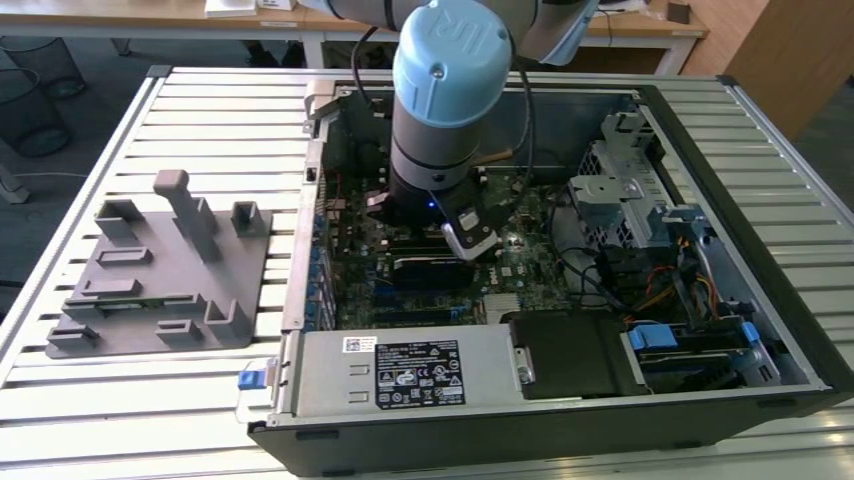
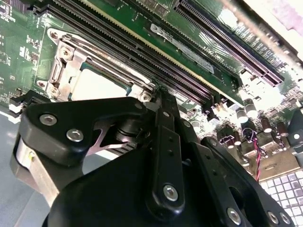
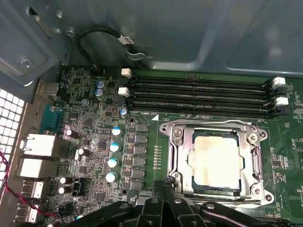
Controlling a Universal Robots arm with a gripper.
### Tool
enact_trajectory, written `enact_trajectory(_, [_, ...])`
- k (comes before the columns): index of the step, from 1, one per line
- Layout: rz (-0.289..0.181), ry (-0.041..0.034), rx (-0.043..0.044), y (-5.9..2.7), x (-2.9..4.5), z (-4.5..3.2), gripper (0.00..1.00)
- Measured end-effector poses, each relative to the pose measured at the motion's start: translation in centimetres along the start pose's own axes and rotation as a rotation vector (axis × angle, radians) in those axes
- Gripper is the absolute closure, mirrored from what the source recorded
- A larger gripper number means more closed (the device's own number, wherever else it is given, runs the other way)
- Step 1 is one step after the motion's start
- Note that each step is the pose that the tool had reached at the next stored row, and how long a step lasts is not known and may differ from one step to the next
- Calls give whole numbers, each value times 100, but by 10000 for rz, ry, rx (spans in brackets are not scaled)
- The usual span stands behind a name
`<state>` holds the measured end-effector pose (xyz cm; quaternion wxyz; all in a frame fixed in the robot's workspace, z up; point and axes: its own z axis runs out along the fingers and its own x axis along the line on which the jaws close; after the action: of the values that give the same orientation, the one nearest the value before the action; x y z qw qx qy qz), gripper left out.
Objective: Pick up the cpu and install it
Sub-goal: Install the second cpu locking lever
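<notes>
The cpu lies flat inside the socket frame on the motherboard, silvery top up, its edges parallel to the frame; it shows too in the second wrist view. Judged from this, the pick and the placing are done: the chip is seated, not carried. The frame looks open around the chip, with no plate over its top, so any clamping appears left to do, though I cannot confirm a latch. The pincer sits just beside the frame's edge, low over the board; its fingers come together to one narrow tip with nothing between them, so I read it as clenched and empty. Counts: one cpu, one socket frame, four long memory slots beside the frame, all without modules in the first wrist view. In the exterior view the arm reaches down into the open case, which lies on the slatted surface; one grey holder tray stands on the surface toward the exterior view's left, well apart from the case, with no chip visible on it.
</notes>
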<state>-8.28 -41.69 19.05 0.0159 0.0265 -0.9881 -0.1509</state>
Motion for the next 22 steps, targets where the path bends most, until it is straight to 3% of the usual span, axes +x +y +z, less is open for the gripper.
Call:
enact_trajectory(10, [-2, -2, -24, 9, 9, -2, 89])
enact_trajectory(20, [-1, -1, -23, 84, 15, -238, 89])
enact_trajectory(22, [-2, -1, -32, 89, 16, -257, 89])
